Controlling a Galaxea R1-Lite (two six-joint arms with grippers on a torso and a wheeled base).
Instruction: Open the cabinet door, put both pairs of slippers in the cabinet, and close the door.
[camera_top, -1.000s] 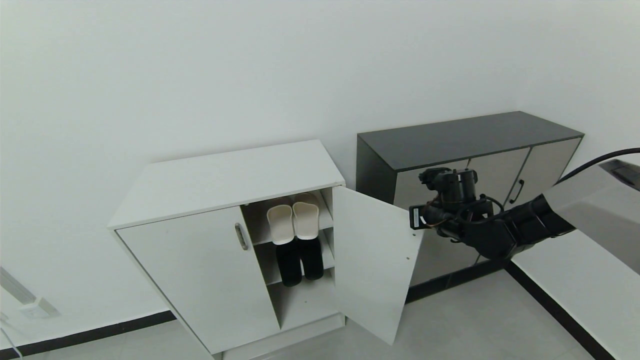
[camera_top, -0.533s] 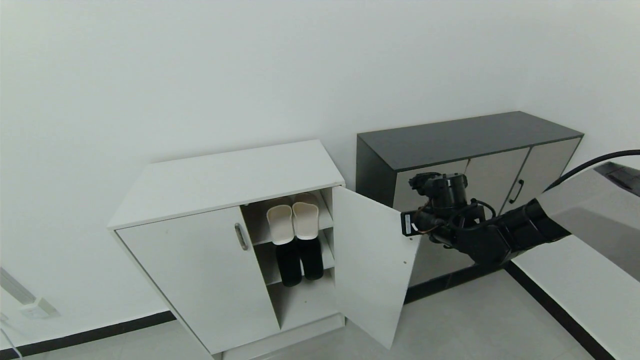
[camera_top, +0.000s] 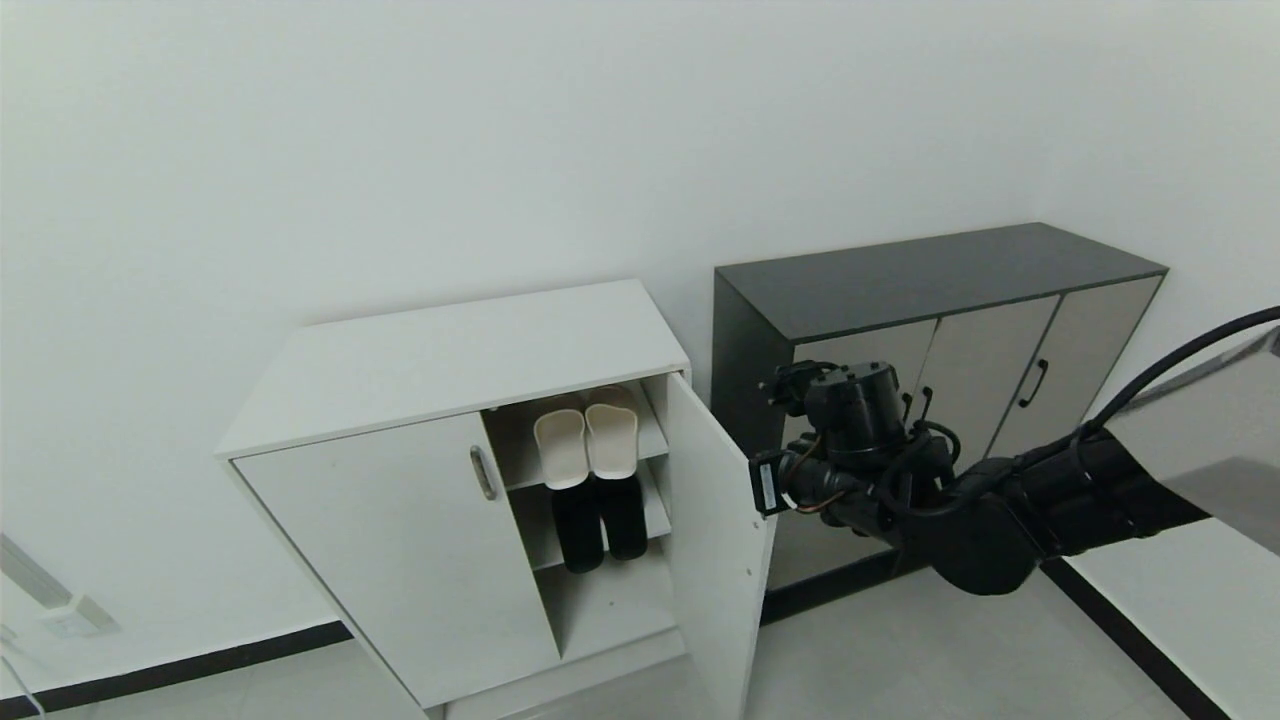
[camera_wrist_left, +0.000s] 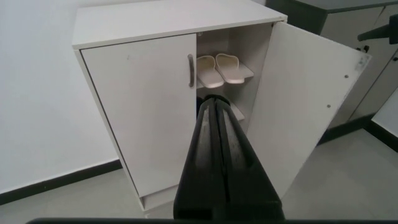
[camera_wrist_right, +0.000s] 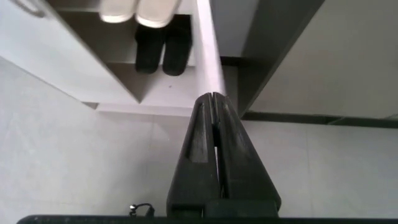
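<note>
The white cabinet (camera_top: 450, 360) has its left door closed and its right door (camera_top: 715, 520) standing partly open. Inside, a white pair of slippers (camera_top: 587, 442) lies on the upper shelf and a black pair (camera_top: 600, 520) on the shelf below. My right gripper (camera_top: 770, 485) is shut and rests against the outer face of the open door near its free edge; the right wrist view shows its shut tips (camera_wrist_right: 214, 99) at the door's edge (camera_wrist_right: 208, 43). My left gripper (camera_wrist_left: 214, 102) is shut on nothing and hangs in front of the cabinet, apart from it.
A dark grey sideboard (camera_top: 930, 280) stands against the wall right of the cabinet, close behind the right arm. A white wall (camera_top: 1180, 590) runs along the right side. Grey floor (camera_top: 900, 660) lies in front of both cabinets.
My right arm has moved left with the gripper against the door, and the right door has swung from wide open to roughly half open.
</note>
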